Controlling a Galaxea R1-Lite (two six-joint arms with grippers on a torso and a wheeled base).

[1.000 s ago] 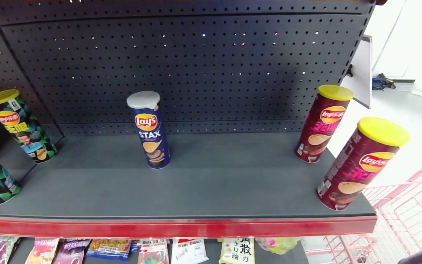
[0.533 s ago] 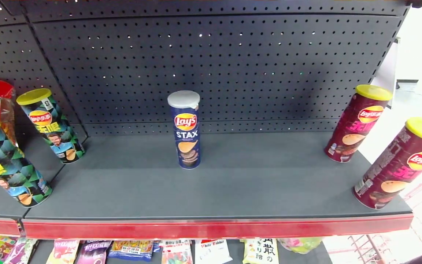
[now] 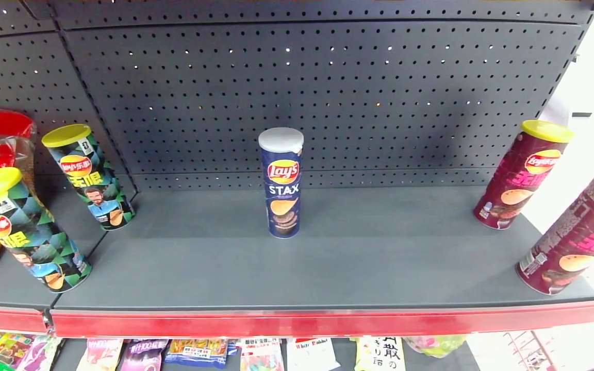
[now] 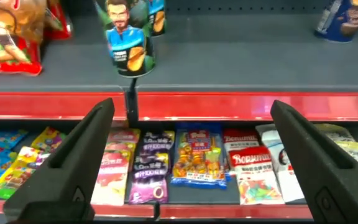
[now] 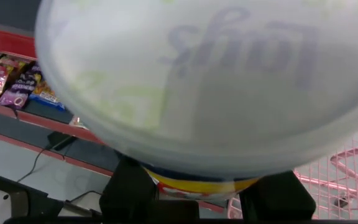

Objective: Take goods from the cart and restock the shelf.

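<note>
At the left of the shelf (image 3: 328, 257), two green chip cans (image 3: 88, 175) are standing one behind the other. A blue can (image 3: 281, 183) is standing upright in the middle, near the back panel, and two maroon cans (image 3: 526, 175) are standing at the right end. The left gripper (image 4: 191, 109) is hanging with its fingers spread wide and nothing between them, facing the shelf's red front edge above the snack packets (image 4: 253, 168). The right gripper (image 5: 204, 194) is clamping a clear-lidded chip can (image 5: 204, 81), with the pink cart (image 5: 353, 165) behind it.
</note>
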